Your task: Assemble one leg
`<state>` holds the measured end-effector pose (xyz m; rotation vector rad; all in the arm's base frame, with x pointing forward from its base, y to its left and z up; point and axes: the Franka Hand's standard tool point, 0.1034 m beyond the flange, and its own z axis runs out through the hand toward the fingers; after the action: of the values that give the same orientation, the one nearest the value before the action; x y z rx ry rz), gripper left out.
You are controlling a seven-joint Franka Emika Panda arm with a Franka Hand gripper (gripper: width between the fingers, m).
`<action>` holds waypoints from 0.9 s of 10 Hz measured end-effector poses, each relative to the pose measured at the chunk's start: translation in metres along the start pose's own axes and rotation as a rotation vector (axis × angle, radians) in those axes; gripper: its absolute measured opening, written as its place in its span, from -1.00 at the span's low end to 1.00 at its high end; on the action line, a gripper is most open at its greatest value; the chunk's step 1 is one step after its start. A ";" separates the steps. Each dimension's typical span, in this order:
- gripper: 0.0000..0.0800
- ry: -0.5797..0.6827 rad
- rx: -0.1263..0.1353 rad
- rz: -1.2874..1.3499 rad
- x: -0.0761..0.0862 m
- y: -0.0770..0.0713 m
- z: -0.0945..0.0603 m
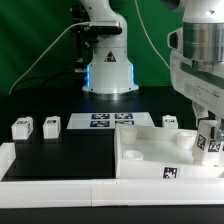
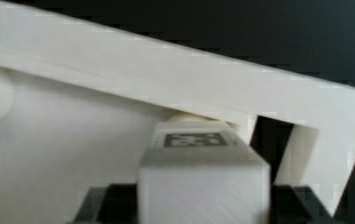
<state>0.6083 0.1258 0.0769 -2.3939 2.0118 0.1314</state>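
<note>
My gripper (image 1: pixel 207 138) is shut on a leg (image 1: pixel 209 143), a small white block with a black-and-white tag, and holds it upright over the corner of the large white tray-like piece (image 1: pixel 150 152) on the exterior view's right. In the wrist view the leg (image 2: pixel 199 165) fills the gap between my dark fingers (image 2: pixel 113 206), tag up, and its far end sits at the tray's raised corner wall (image 2: pixel 245 85). I cannot tell whether it touches the tray. Three more legs lie loose: two (image 1: pixel 22 127) (image 1: pixel 51 125) at the exterior view's left and one (image 1: pixel 169 121) behind the tray.
The marker board (image 1: pixel 112 121) lies flat in front of the robot base (image 1: pixel 108 70). A white raised border (image 1: pixel 50 170) runs along the table's front and left edge. Cables hang behind the base.
</note>
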 end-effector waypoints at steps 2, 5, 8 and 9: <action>-0.26 -0.005 0.011 0.163 0.001 -0.002 -0.001; 0.20 -0.005 0.011 0.161 0.000 -0.002 0.000; 0.59 -0.004 0.011 0.047 0.000 -0.002 0.000; 0.62 -0.003 0.012 -0.102 0.003 -0.002 0.000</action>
<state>0.6108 0.1228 0.0767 -2.4811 1.8788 0.1211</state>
